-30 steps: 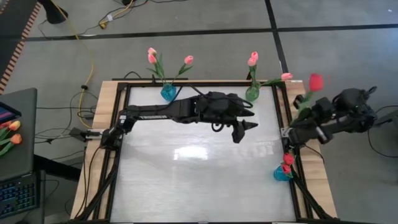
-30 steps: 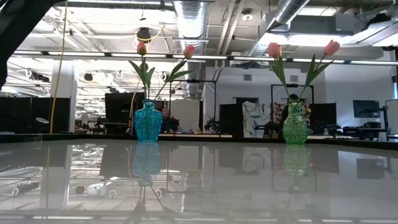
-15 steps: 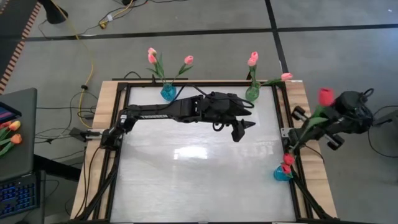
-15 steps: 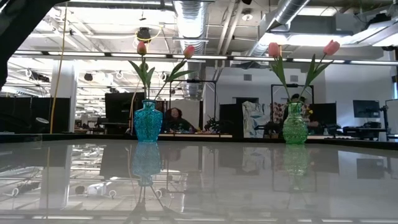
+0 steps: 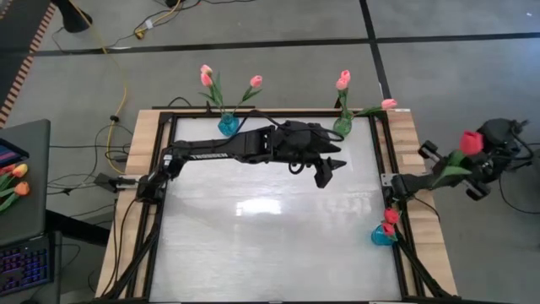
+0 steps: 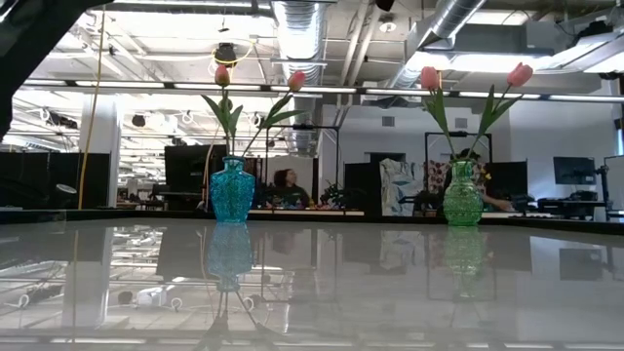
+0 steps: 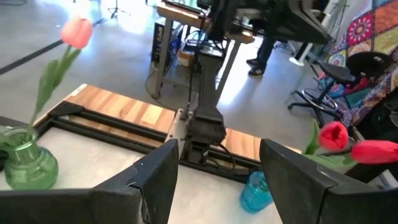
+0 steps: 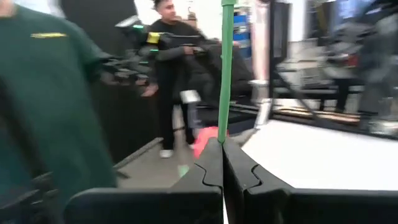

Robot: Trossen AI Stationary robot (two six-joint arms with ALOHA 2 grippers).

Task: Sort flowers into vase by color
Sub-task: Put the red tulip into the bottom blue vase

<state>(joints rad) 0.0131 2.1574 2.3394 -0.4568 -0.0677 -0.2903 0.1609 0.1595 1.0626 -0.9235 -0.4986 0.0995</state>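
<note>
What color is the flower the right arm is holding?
Red. The flower in the right tool shows best in the high view.

My right gripper (image 8: 222,163) pinches one red tulip (image 5: 471,142) off-table; other tulips stand in three vases.

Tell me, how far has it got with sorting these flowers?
Pink tulips already stand in the blue vase and the green vase, and red ones in the small blue vase at the right edge. The right gripper is shut on a red tulip, held off the table's right side. The left gripper hovers open, empty. That tulip still needs placing.
</note>
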